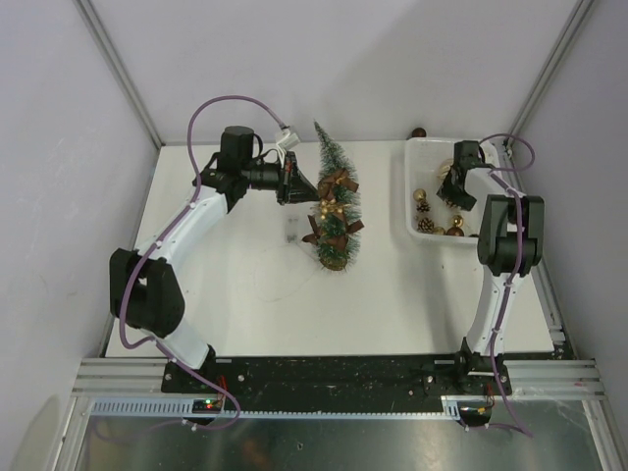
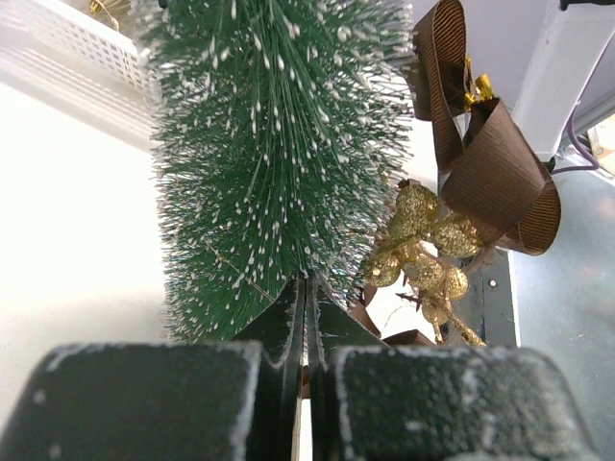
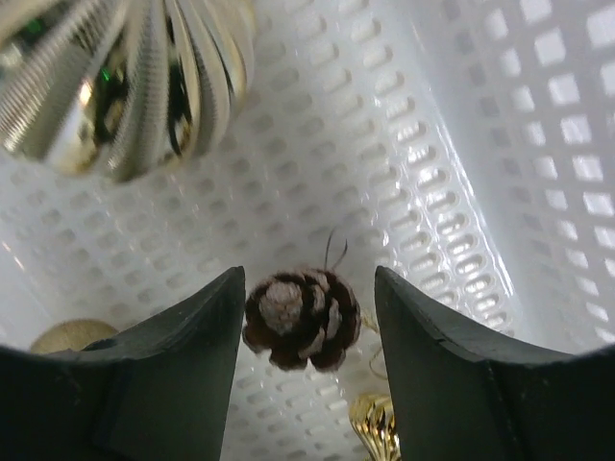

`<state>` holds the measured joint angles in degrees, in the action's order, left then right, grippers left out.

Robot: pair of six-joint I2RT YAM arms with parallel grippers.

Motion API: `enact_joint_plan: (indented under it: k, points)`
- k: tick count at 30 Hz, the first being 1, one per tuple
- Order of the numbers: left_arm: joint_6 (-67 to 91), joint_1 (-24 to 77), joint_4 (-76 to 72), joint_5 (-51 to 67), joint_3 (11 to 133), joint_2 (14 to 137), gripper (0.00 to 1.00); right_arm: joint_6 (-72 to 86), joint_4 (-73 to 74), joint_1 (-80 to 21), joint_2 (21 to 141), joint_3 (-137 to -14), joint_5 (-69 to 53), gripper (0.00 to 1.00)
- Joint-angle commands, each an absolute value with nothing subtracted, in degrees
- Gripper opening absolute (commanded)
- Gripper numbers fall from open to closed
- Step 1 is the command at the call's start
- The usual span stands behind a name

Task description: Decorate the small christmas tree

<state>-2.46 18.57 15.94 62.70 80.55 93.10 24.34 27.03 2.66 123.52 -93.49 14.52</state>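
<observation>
One pine cone [image 3: 301,319] sits between parted jaws of the right gripper [image 3: 307,288], basket [image 1: 417,157] at two o'clock; squeeze centred. Left gripper [image 2: 306,288] pinched together.

Bright, even light with faint shadows on the white surface [image 1: 392,304]. The near black fingers [image 2: 154,403] are blurred, and the ribbed gold bauble [image 3: 115,86] glares.

One small tree [image 1: 332,196] stands on the surface [image 1: 392,294], with one white basket [image 1: 427,162] and two arms, the left arm [image 1: 186,231] and the right arm [image 1: 505,245]. Close up inside the basket: one pine cone [image 3: 301,319] and three gold ornaments [image 3: 373,423], one a ribbed ball [image 3: 125,77].
</observation>
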Motion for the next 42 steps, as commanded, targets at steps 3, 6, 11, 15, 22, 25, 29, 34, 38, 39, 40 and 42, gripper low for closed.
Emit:
enact_joint_plan:
  k: [3,6,11,15,22,25,29,34,38,39,40,42]
  points:
    - [-2.09,18.33,15.03,63.52,81.49,93.7,0.0,25.78,24.14,2.48,118.62,-87.37,11.98,0.57]
    - [-2.17,18.29,15.06,63.46,81.48,93.68,0.0,26.0,23.84,2.38,117.66,-86.35,11.48,0.47]
    - [-2.36,18.28,15.08,63.38,81.24,93.54,0.0,26.02,23.81,1.02,112.13,-85.81,10.87,0.28]
    - [-2.37,18.28,15.03,63.4,81.38,93.58,0.0,25.24,24.47,-2.57,103.71,-86.76,10.42,0.26]
    - [-2.01,18.29,15.04,63.76,82.71,93.9,0.0,24.54,23.66,-9.15,89.01,-84.34,2.0,0.26]
    - [-1.83,18.28,15.07,63.99,83.15,94.15,0.0,26.64,20.99,-9.81,83.79,-80.24,-5.87,0.26]
    - [-1.54,18.28,15.04,64.42,83.08,94.49,0.0,31.44,17.24,-10.05,78.92,-75.23,-15.81,0.27]
    - [-1.5,18.3,15.07,64.55,82.89,94.49,0.0,35.89,10.96,-10.85,75.11,-69.37,-23.09,0.27]
    - [-1.45,18.28,15.05,64.76,83.0,94.43,0.0,37.39,6.84,-11.02,73.92,-66.51,-28.32,0.27]
    - [-1.43,18.33,15.09,64.81,83.03,94.46,0.0,37.64,6.19,-11.05,73.74,-65.82,-29.63,0.27]
    - [-1.42,18.35,15.06,64.79,83.09,94.47,0.0,38.02,5.03,-11.06,73.65,-65.21,-30.68,0.27]
    - [-1.41,18.3,15.08,64.85,83.09,94.54,0.0,38.42,2.31,-11.18,72.82,-63.59,-33.47,0.28]
